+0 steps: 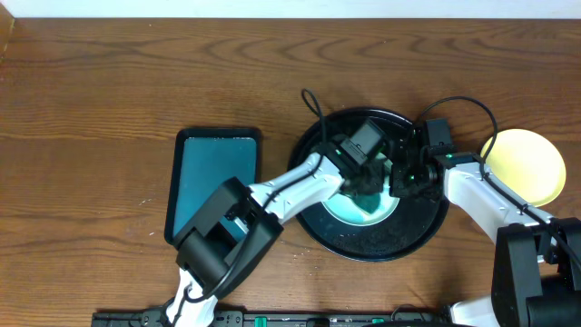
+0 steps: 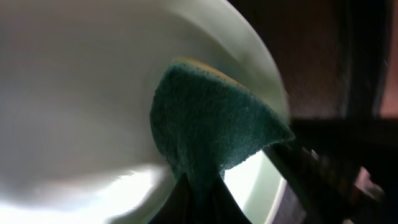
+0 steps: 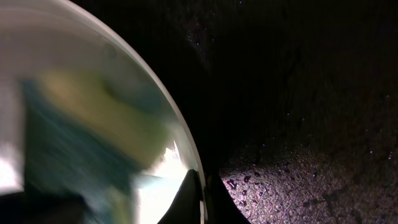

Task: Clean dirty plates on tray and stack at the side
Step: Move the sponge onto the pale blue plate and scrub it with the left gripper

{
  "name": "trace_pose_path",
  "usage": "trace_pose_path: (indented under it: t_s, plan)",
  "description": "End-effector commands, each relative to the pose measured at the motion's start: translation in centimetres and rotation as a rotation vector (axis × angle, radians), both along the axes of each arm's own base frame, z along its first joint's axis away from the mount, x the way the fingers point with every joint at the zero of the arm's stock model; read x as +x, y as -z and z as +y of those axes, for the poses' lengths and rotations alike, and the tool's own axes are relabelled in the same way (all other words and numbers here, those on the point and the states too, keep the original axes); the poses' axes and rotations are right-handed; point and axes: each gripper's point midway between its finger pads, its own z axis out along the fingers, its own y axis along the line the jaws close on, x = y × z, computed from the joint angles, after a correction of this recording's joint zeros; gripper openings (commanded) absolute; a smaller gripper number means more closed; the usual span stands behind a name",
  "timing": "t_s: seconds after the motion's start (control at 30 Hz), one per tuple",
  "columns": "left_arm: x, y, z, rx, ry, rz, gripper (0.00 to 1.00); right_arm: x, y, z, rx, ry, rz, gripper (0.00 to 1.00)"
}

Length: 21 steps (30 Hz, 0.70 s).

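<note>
The round black tray point(image 1: 427, 227) sits right of centre. A pale mint-white plate point(image 1: 363, 211) lies in it, mostly under both arms. My left gripper point(image 1: 365, 180) is shut on a green sponge point(image 2: 208, 121) and presses it on the plate's inner face point(image 2: 81, 93). My right gripper point(image 1: 404, 177) is shut on the plate's rim point(image 3: 186, 152), one finger inside and one outside. A pale yellow plate point(image 1: 526, 165) lies on the table right of the tray. A third plate is not in view.
A teal rectangular tray point(image 1: 211, 177) lies left of the black tray. The black tray's speckled floor point(image 3: 298, 112) fills the right half of the right wrist view. Cables loop over the tray's back rim point(image 1: 313, 104).
</note>
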Motion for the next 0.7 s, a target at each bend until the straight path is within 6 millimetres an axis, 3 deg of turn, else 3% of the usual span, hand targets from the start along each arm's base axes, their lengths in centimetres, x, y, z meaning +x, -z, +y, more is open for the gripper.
trace_pose_path:
  t_s: [0.0,0.1,0.2,0.33,0.5,0.6,0.67]
  plan:
    - [-2.4,2.7,-0.4,0.012,0.034,0.099,0.07,-1.9,1.6,-0.9,-0.065,0.001,0.068,0.01]
    - [-2.2,4.7,1.4,0.092,0.001,0.119,0.08,-2.1,1.6,-1.0,-0.067,0.000,0.076,0.01]
    - [-1.0,6.0,5.2,0.237,-0.073,0.110,0.07,-2.3,1.7,-1.0,-0.068,0.000,0.083,0.01]
    - [1.0,6.3,10.1,0.418,-0.135,0.048,0.07,-2.3,1.7,-1.0,-0.068,0.000,0.084,0.01]
    - [3.7,4.0,15.7,0.661,-0.185,-0.093,0.07,-2.3,1.7,-1.0,-0.068,0.000,0.084,0.01]
    - [5.4,1.4,17.3,0.762,-0.187,-0.200,0.07,-2.3,1.7,-1.0,-0.068,0.000,0.084,0.01]
    - [6.1,-0.2,17.3,0.782,-0.177,-0.246,0.08,-2.4,1.7,-1.0,-0.068,0.000,0.086,0.01]
